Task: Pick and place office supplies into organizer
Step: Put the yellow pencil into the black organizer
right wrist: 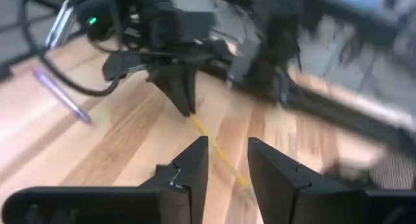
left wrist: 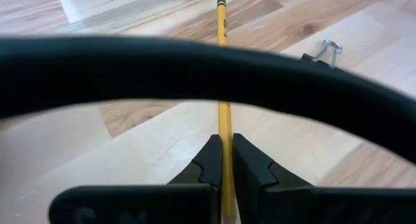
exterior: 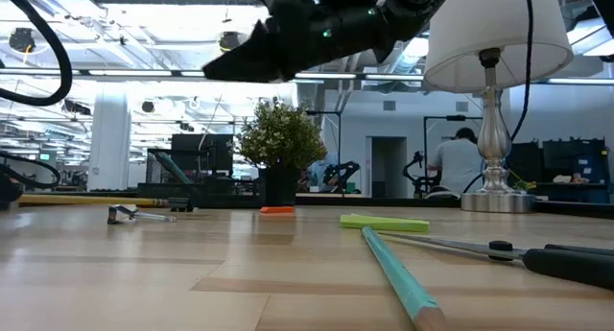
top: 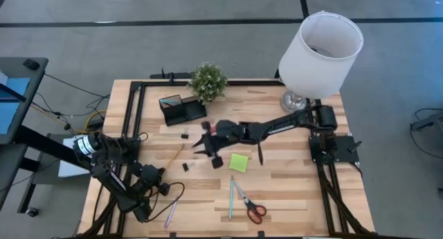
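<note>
Yellow pencil (left wrist: 223,113) sits pinched between the left gripper's (left wrist: 223,160) fingers, held near one end while the rest of it lies along the wood toward the organizer (top: 182,109). So thin a shaft, gripped off-centre, could swivel or slip out on the lift, and its free tip could drag on the table (top: 291,197) or catch the binder clip (left wrist: 328,50) lying just beside it.

Right of that, and in front of the organizer, the right gripper (right wrist: 227,160) hangs above the table with its fingers spread and nothing between them. It faces the left gripper closely, so if both arms head for the organizer together they could collide.

The organizer stands at the back edge, touching or nearly touching the plant (top: 208,81); a long pencil lowered at a slant might strike a divider or brush the leaves.

Farther right and nearer the front lie the sticky notes (top: 239,162), teal pencil (top: 230,196) and scissors (top: 249,204), well apart from the organizer and not yet placed.
</note>
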Controlling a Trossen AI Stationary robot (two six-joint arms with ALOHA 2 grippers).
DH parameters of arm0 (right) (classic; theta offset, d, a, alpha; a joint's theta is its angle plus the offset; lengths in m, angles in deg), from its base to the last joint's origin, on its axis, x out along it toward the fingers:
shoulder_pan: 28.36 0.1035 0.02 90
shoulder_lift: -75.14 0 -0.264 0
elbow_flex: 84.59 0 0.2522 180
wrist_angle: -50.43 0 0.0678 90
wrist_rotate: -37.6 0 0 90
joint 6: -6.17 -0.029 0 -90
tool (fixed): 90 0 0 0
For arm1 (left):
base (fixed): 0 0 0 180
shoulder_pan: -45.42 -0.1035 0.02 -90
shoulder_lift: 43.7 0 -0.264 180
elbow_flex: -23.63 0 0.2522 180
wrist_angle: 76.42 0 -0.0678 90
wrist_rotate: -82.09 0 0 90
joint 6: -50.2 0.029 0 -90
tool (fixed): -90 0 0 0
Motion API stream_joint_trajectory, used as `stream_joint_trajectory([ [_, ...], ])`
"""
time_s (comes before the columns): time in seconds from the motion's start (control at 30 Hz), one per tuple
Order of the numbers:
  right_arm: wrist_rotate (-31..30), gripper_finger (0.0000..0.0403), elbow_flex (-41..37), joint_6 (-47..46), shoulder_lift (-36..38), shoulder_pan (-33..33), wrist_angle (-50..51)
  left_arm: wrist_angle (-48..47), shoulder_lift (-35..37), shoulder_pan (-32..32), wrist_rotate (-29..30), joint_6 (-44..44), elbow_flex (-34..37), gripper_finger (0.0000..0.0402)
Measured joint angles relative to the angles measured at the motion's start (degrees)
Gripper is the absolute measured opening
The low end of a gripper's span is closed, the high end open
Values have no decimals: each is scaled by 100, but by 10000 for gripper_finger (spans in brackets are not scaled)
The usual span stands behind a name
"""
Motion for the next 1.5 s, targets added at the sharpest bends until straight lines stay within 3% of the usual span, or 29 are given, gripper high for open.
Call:
stream_joint_trajectory([
  [0.13, -122, 104, 396, 220, -609, 149, -130, -21, 4, -17, 41, 0, -8, 2],
  [0.23, -718, 115, 883, 467, -962, 227, 145, -13, 48, -32, 76, -2, -10, 2],
  [0.37, -1535, 149, 1587, 677, -1328, 278, 865, -51, 363, -33, 181, -2, -29, 2],
  [0.5, -1962, 191, 2122, 1157, -1577, 315, 1596, -291, 853, -33, 257, 88, -30, 2],
  [0.73, -2039, 228, 2223, 1879, -1646, 426, 1596, -831, 1536, -33, 428, 161, -30, 2],
  [1.2, -2197, 203, 2221, 2185, -1637, 464, 1026, -773, 2640, -562, 435, 1223, -32, 2],
  [1.33, -2873, 196, 2221, 2178, -1637, 504, 1012, -856, 3189, -852, 357, 1911, -32, 2],
  [1.5, -4394, 188, 2221, 2059, -1554, 626, 975, -1385, 3992, -1377, -49, 2595, -32, 2],
])
